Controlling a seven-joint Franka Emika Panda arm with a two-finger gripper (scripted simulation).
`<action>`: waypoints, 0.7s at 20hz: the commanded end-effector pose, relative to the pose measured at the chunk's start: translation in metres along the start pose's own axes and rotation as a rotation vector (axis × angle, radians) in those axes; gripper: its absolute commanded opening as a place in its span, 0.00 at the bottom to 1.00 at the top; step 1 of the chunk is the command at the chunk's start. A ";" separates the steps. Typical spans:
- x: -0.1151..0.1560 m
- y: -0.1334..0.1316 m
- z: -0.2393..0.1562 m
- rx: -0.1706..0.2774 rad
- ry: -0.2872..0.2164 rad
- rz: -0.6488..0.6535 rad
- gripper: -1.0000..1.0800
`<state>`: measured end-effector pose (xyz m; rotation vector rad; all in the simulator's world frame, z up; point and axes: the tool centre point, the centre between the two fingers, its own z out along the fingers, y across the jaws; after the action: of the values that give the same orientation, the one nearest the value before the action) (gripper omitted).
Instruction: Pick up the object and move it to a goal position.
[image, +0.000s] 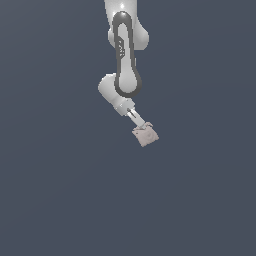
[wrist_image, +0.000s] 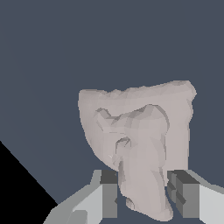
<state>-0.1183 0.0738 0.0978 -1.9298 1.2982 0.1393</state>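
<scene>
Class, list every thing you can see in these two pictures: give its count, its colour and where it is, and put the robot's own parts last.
block: one, pale pinkish-beige, mottled, at the tip of the arm near the middle of the exterior view; between the two fingers in the wrist view.
ground: one, plain dark blue-grey, fills the background of both views.
arm: one, glossy white with a dark band, reaching down from the top of the exterior view.
gripper: one, grey fingers on either side of the block, closed on it.

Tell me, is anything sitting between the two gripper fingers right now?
Yes. In the wrist view the pale block has its lower part between the fingers. The exterior view shows the gripper at the block, not the contact.
</scene>
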 end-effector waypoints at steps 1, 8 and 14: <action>-0.002 -0.005 -0.018 -0.001 0.001 0.001 0.00; -0.008 -0.020 -0.079 -0.004 0.002 0.003 0.00; -0.013 -0.034 -0.133 -0.007 0.004 0.004 0.00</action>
<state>-0.1363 0.0093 0.2013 -1.9327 1.3043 0.1411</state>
